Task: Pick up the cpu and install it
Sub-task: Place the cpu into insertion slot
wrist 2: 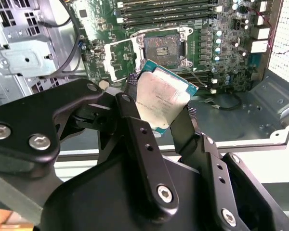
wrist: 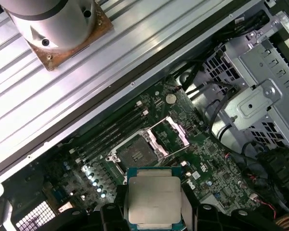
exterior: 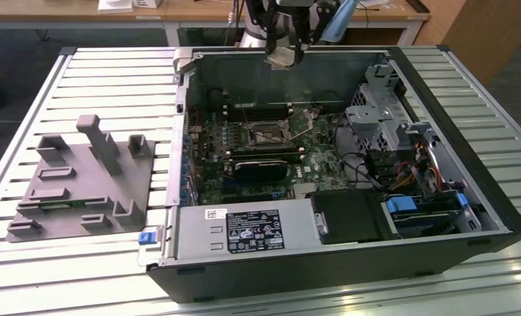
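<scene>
— Black gripper (wrist 2: 160, 115) links, big and close in the second wrist view. Open or closed?
— Closed partway, clamped on the cpu (wrist 2: 163, 98). Gripped by the fingers (wrist 2: 131, 118) at two opposite edges. Silver-grey top toward the camera, blue-green rim around it, tilted.
— Touching anything besides the fingers?
— No. Held in the air, clear of everything under it (in the exterior view, high over the far wall of the case (exterior: 330, 276)).
— Straight past the jaws, then?
— Square socket (wrist 2: 163, 45), bare, ringed in metal. Well apart from the chip. Hinged frame (wrist 2: 120, 58) flipped open just beside it.
— Further out?
— Rows of memory slots (wrist 2: 183, 12) just beyond the socket, all on the green board (wrist 2: 94, 50). Perforated metal drive cage (wrist: 260, 96) off to one side of the board, with dark cables running near it.
— And outside the case?
— Slatted table (exterior: 110, 72) underneath. Grey tray (exterior: 76, 178) with upright blocks, well away from the jaws toward the exterior view's left, flat on the slats beside the case.
</scene>
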You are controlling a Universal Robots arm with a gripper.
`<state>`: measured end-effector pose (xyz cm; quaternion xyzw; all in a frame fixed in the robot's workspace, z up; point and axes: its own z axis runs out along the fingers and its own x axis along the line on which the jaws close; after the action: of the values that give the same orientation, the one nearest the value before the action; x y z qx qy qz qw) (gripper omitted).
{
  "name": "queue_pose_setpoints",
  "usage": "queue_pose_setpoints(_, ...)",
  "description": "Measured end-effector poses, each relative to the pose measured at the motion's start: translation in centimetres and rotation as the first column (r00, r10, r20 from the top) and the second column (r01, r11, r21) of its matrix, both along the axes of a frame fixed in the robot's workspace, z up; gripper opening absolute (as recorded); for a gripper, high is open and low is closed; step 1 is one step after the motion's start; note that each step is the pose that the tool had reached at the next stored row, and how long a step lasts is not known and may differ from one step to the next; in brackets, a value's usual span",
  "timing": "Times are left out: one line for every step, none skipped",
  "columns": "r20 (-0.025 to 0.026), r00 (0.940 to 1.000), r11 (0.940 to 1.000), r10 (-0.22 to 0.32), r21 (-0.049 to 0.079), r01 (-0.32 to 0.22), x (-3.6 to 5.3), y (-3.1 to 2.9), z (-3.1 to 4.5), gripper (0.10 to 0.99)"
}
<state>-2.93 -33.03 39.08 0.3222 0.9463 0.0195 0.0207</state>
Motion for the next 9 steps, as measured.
queue_pose_setpoints(0.0, 1.0, 1.0, -0.009, 0.0, 0.009, 0.0, 0.0, -0.01, 0.529)
queue_pose_setpoints(0.0, 0.9998, 0.9998, -0.017, 0.0, 0.017, 0.0, 0.0, -0.01, 0.529)
queue_pose_setpoints(0.0, 0.9997, 0.9997, -0.026, 0.0, 0.026, 0.0, 0.0, -0.02, 0.529)
queue_pose_setpoints(0.0, 0.9994, 0.9994, -0.034, 0.0, 0.034, 0.0, 0.0, -0.02, 0.529)
queue_pose_setpoints(0.0, 0.9991, 0.9991, -0.042, 0.0, 0.042, 0.0, 0.0, -0.03, 0.529)
queue_pose_setpoints(0.0, 0.9988, 0.9988, -0.05, 0.0, 0.05, 0.0, 0.0, -0.03, 0.529)
queue_pose_setpoints(0.0, 0.9983, 0.9983, -0.058, 0.0, 0.058, 0.0, 0.0, -0.04, 0.529)
queue_pose_setpoints(0.0, 0.9978, 0.9978, -0.066, 0.0, 0.066, 0.0, 0.0, -0.04, 0.529)
queue_pose_setpoints(0.0, 0.9973, 0.9973, -0.073, 0.0, 0.073, 0.0, 0.0, -0.05, 0.529)
